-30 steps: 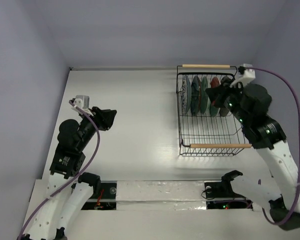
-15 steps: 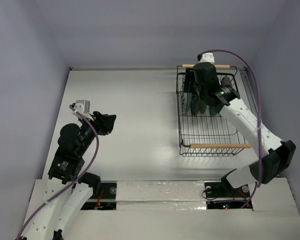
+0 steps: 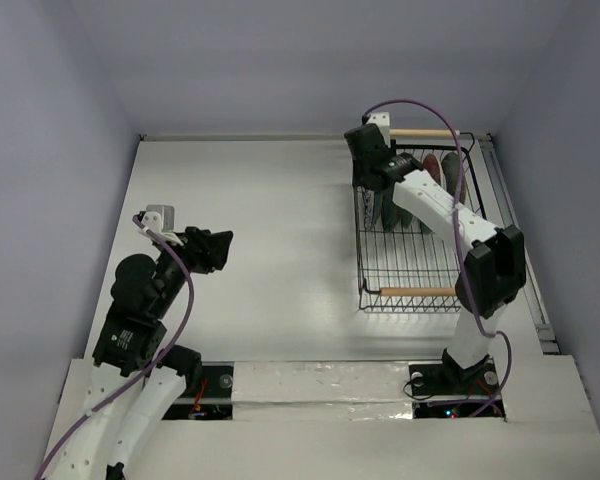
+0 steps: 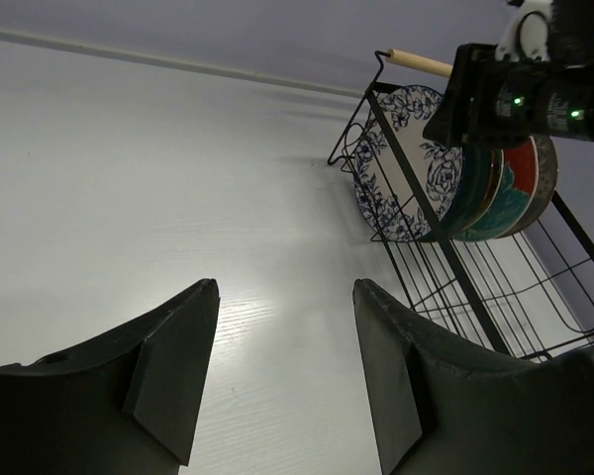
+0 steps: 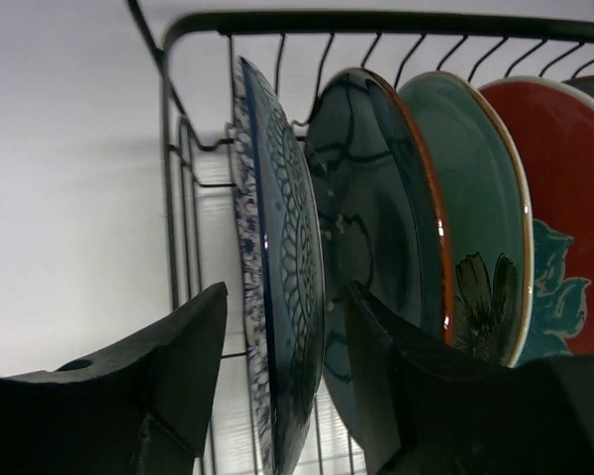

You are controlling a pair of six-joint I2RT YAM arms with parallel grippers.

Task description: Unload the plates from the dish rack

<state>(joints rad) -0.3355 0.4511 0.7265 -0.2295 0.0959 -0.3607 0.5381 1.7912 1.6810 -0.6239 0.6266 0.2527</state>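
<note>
The black wire dish rack [image 3: 420, 292] stands at the table's right, with several plates upright in its far half. My right gripper [image 5: 287, 292] is open and straddles the rim of the leftmost plate, white with blue flowers [image 5: 282, 178]; a narrow gap shows beside each finger. Behind that plate stand the teal plate [image 5: 376, 198], the mint plate [image 5: 475, 198] and the red plate [image 5: 564, 198]. My left gripper [image 4: 285, 287] hangs open and empty over the bare table on the left [image 3: 225, 248]. From there the floral plate [image 4: 406, 163] shows in the rack [image 4: 455, 287].
The rack has a wooden handle at the far end [image 3: 425, 132] and another at the near end. Grey walls close the table [image 3: 270, 230] at the back and on both sides. The right arm [image 3: 440, 215] reaches across the rack from its base.
The right arm swung from the rack's right end to its left end, and its gripper opened around the floral plate. The left gripper opened wider; that arm barely moved.
</note>
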